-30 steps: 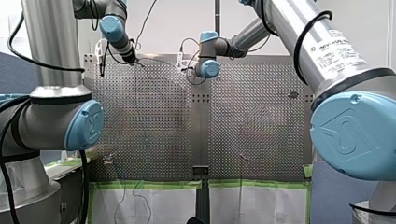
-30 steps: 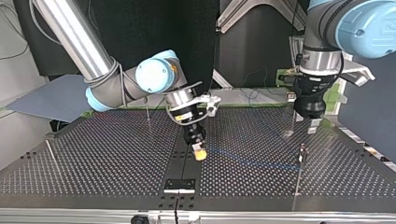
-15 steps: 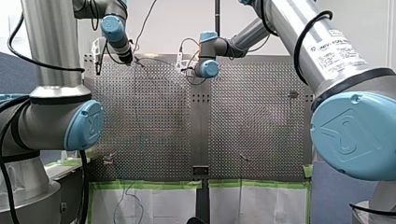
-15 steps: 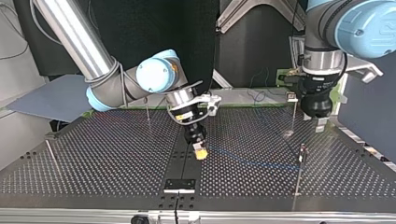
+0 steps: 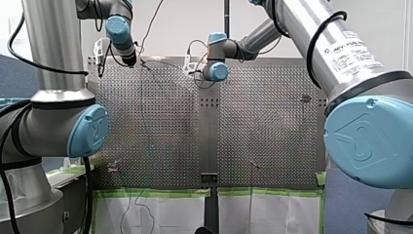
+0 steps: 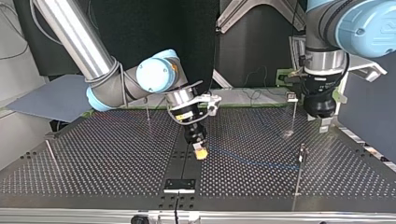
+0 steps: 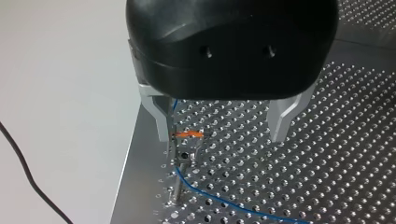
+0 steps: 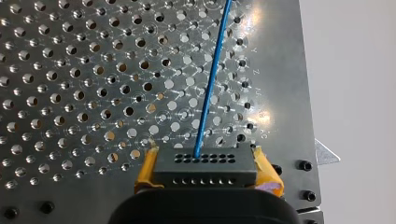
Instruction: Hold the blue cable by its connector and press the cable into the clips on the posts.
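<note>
The blue cable (image 8: 210, 88) runs out of a black connector (image 8: 205, 161), and my right gripper (image 8: 206, 173) is shut on that connector with its yellow pads (image 8: 267, 173). In the top view my right gripper (image 6: 201, 152) hangs low over the table's middle, and the cable (image 6: 252, 162) trails to a post with a clip (image 6: 302, 151). My left gripper (image 7: 220, 137) is open, its metal fingers (image 7: 280, 119) apart. A post clip with an orange tab (image 7: 186, 140) stands beside one finger, with the cable (image 7: 210, 200) passing through it. In the top view my left gripper (image 6: 322, 121) hovers at the right.
Thin posts stand on the perforated table (image 6: 116, 158): one behind the near clip post (image 6: 292, 109), one at the back middle-left (image 6: 147, 111), one leaning at the left edge (image 6: 51, 151). A black bracket (image 6: 179, 185) sits at the near edge.
My left gripper has moved slightly toward the top view's right. My right gripper and the connector have stayed put.
</note>
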Robot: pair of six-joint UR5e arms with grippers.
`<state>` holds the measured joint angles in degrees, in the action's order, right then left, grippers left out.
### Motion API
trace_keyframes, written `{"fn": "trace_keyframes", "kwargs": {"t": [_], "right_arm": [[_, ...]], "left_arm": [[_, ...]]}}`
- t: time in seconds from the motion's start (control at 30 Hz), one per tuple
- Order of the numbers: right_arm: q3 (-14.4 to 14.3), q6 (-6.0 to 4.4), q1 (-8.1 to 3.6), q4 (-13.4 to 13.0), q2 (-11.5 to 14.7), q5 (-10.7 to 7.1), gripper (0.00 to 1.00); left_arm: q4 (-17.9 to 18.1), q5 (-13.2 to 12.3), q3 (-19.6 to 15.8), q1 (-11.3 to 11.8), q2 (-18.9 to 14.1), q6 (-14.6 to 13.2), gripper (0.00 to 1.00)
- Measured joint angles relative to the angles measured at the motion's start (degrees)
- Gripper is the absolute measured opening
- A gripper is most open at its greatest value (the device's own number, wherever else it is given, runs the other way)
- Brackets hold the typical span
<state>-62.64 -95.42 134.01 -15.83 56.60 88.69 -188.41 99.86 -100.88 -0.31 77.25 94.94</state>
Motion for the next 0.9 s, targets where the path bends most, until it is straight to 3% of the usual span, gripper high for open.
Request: {"fn": "trace_keyframes", "kwargs": {"t": [0.43,0.9], "right_arm": [[-0.02,0.13,-0.01,0.08,-0.02,0.0,0.0],[-0.02,0.13,-0.01,0.14,-0.04,0.02,0.0]], "left_arm": [[5.71,-0.51,0.44,1.14,-0.04,0.13,1.0],[7.01,-4.95,0.45,1.49,0.44,2.41,1.0]]}}
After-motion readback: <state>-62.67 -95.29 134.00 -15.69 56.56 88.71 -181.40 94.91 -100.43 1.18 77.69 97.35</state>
